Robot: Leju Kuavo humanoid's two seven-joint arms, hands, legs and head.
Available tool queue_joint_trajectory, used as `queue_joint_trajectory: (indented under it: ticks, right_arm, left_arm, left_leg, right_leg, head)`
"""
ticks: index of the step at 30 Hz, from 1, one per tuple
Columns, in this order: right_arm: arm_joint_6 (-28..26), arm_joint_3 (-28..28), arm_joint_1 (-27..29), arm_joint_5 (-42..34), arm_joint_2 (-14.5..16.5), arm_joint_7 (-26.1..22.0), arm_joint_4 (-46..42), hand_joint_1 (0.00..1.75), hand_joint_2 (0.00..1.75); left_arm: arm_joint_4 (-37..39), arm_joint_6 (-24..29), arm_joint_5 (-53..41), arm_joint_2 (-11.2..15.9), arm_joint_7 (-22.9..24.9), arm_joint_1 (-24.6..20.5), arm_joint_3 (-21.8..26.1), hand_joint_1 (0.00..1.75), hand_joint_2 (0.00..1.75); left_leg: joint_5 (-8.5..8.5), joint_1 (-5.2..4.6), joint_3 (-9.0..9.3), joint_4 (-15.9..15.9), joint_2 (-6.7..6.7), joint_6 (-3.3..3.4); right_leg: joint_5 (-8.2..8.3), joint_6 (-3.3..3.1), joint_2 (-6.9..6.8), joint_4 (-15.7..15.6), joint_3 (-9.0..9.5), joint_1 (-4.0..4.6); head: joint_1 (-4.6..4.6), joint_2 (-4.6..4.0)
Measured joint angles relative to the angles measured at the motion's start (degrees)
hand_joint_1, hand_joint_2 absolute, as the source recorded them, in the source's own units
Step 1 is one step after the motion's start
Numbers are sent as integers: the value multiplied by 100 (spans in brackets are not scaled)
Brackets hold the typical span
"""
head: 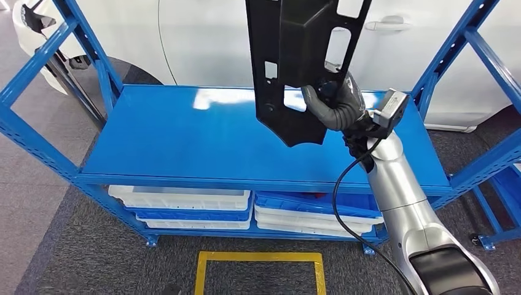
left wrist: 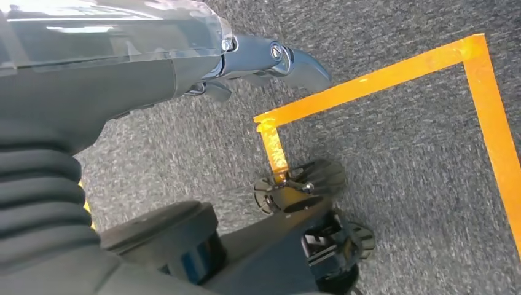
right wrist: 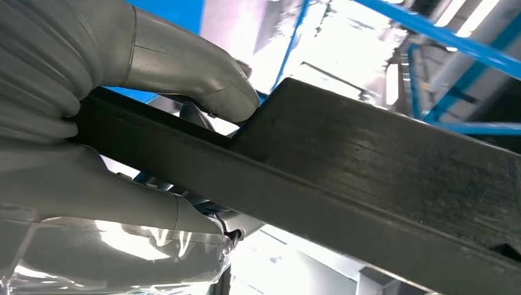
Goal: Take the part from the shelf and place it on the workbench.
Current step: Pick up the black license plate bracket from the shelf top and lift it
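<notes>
The shelf stands in front of the robot, and a car is parked right behind it. The part hangs upright in the air above the right half of the shelf top, not touching it. The right robot hand holds the part near its lower end. Under the shelf top, trays sit stacked on the bottom level, side by side. A taped square lies on the floor before the shelf. The left robot hand hangs over the floor near a corner of the tape.

no readable text, labels, brands or numbers
</notes>
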Motion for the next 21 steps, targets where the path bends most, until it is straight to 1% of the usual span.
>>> queue_joint_trajectory:
  ticks: [2,3,4,5,6,7,8,9,10,11,12,13,14,16,17,18,19,20,21]
  right_arm:
    - [87,-25,279,-112,1,-49,-224,175,175]
    - [107,-26,465,-136,-12,-100,-358,175,175]
    - [110,-22,658,-125,-28,-163,-493,175,175]
    - [101,-13,855,-96,-44,-222,-624,175,175]
    - [87,5,1050,-60,-55,-269,-746,175,175]
    - [66,32,1240,-24,-60,-300,-853,175,175]
    - [38,67,1422,1,-60,-324,-952,175,175]
    - [4,101,1609,18,-61,-356,-1056,175,175]
    - [-36,131,1785,30,-62,-396,-1160,175,175]
    - [-71,155,1940,38,-62,-452,-1266,175,175]
    - [-93,169,2068,41,-62,-505,-1358,175,175]
    - [-103,178,2156,38,-62,-542,-1428,175,175]
    - [-100,182,2222,26,-61,-568,-1480,175,175]
    - [-76,185,2303,-20,-60,-571,-1541,175,175]
    - [-59,184,2326,-56,-60,-565,-1560,175,175]
    - [-40,180,2337,-93,-60,-558,-1572,175,175]
    - [-21,172,2341,-133,-59,-551,-1579,175,175]
    - [-7,165,2345,-164,-55,-545,-1583,175,175]
    - [4,159,2356,-182,-48,-538,-1584,175,175]
  left_arm:
    - [0,69,52,-4,-5,8,1,0,175]
    - [0,116,76,-6,-2,16,2,0,175]
    - [0,165,88,-6,12,24,2,0,175]
    - [0,209,88,-6,30,36,3,0,175]
    - [0,245,84,-6,47,51,3,0,175]
    - [0,270,76,-5,58,69,3,0,175]
    - [0,282,83,-5,60,85,3,0,175]
    - [0,278,110,-4,52,95,7,0,175]
    - [0,263,140,-4,43,99,11,0,175]
    - [0,238,170,-2,36,99,16,0,175]
    - [0,211,187,3,33,96,20,0,175]
    - [0,192,194,7,37,93,22,0,175]
    - [0,180,198,12,43,92,22,0,175]
    - [0,175,205,17,54,93,24,0,175]
    - [0,177,206,19,57,93,25,0,175]
    - [0,179,207,20,58,92,26,0,175]
    - [0,180,211,20,58,88,27,0,175]
    - [0,181,215,20,58,84,27,0,175]
    - [0,181,219,20,58,82,27,0,175]
  left_leg:
    - [-22,12,11,1,-3,-57]
    - [-88,19,-14,74,-5,-84]
    - [-217,26,-93,269,-7,-106]
    - [-390,36,-227,578,-7,-123]
    - [-580,39,-402,969,-8,-139]
    - [-728,42,-579,1348,-7,-152]
    - [-785,44,-696,1584,-7,-159]
    - [-727,44,-708,1599,-7,-157]
    - [-574,44,-613,1392,-6,-147]
    - [-361,43,-423,998,-5,-126]
    - [-196,35,-213,574,-3,-96]
    - [-92,24,-53,245,-3,-69]
    - [-48,12,44,41,-3,-45]
    - [-46,-4,71,-45,-13,-6]
    - [-26,8,80,-68,-14,24]
    - [-3,20,93,-97,-14,59]
    - [19,35,105,-128,-10,92]
    - [34,43,115,-149,-5,114]
    - [39,40,113,-154,-4,126]
  right_leg:
    - [17,-76,-6,-38,20,-6]
    - [22,-119,-17,-60,41,-13]
    - [27,-154,-28,-82,60,-25]
    - [25,-180,-38,-92,74,-22]
    - [20,-201,-43,-94,78,-17]
    - [16,-210,-42,-93,79,-11]
    - [11,-216,-40,-92,82,-8]
    - [5,-215,-38,-90,88,-6]
    - [-2,-210,-36,-88,97,-5]
    - [-12,-201,-34,-84,107,-5]
    - [-21,-186,-32,-75,113,2]
    - [-27,-165,-28,-67,110,9]
    - [-28,-140,-24,-62,104,15]
    - [-14,-74,-21,-72,97,21]
    - [-21,-40,-21,-72,101,14]
    - [-72,-8,-21,-17,83,9]
    - [-195,24,-20,160,9,2]
    - [-360,50,-19,428,-107,-10]
    - [-563,76,-19,816,-285,-14]
  head:
    - [-1,0]
    - [0,0]
    - [1,0]
    - [1,0]
    - [1,0]
    - [1,0]
    - [1,0]
    - [0,0]
    - [1,0]
    - [1,0]
    - [1,0]
    - [1,0]
    - [1,0]
    - [0,0]
    - [1,0]
    - [1,0]
    - [1,0]
    - [1,0]
    - [1,0]
